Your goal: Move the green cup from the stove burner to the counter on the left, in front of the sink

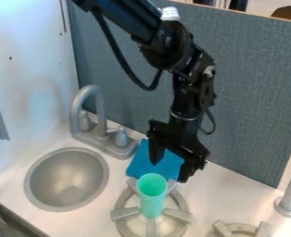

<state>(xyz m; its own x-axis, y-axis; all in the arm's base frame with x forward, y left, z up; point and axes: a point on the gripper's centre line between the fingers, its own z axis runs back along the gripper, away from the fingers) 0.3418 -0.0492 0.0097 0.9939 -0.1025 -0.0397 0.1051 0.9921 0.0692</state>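
The claw (170, 169) hung wide open and empty over the blue cloth (139, 165); at its 7 o'clock, 1 green cup (152, 199) stood upright on the burner (124, 213).

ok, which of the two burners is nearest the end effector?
The burner on the sink side, with the green cup standing on it. The other burner is farther from the end effector, cut off by the bottom edge.

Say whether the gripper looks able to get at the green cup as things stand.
Probably yes: the gripper hangs open and close behind the green cup, near the flat blue piece. The cup stands upright on the burner grate, with nothing visible blocking the way.
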